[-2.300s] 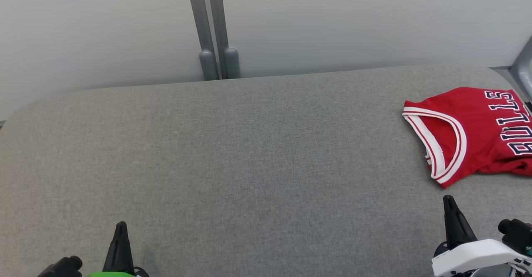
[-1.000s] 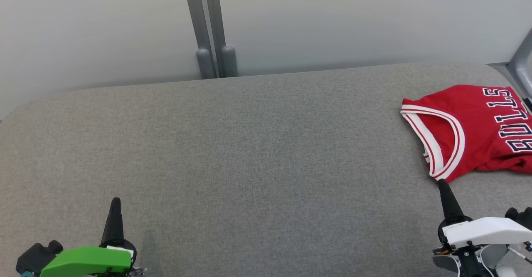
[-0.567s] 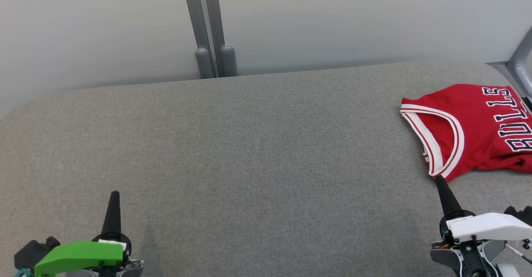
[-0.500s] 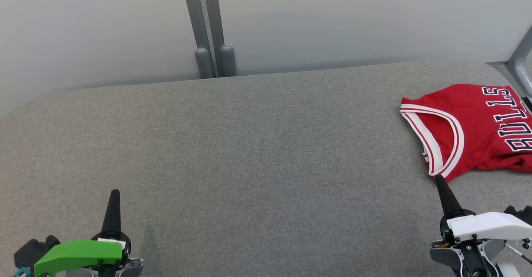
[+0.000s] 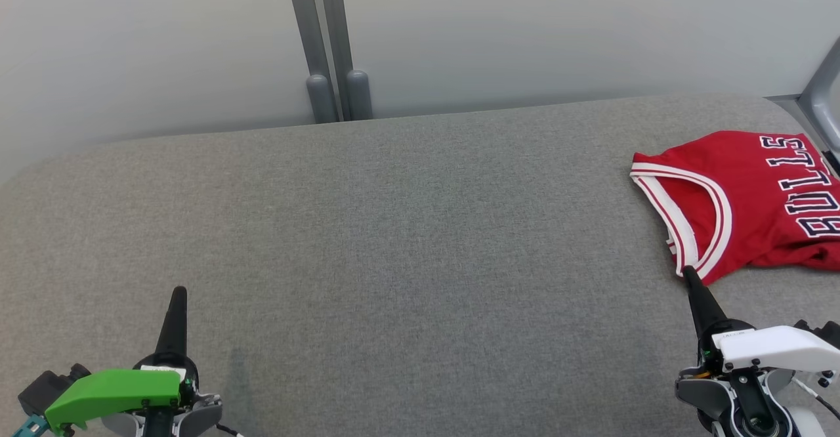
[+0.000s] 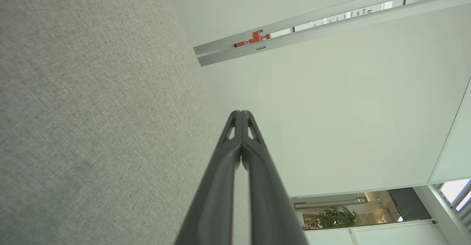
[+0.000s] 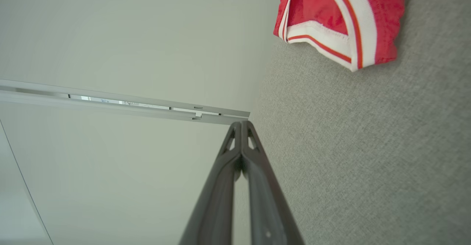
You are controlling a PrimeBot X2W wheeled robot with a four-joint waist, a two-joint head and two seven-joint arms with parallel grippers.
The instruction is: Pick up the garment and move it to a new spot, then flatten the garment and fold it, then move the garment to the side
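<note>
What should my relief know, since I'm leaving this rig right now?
Left pincer: shut, empty, over the left of the grey pad.
Right pincer: shut, empty, tip just short of the red jersey.
Jersey: lying at the pad's right end, partly out of frame, not held.
Done: cannot tell whether it has been folded.
To do: check the fold; if none, pick up, move, flatten, fold, set aside.

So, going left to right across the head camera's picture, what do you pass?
First the left end effector, then the pair of grey posts at the wall, then the red jersey at the far right.
</note>
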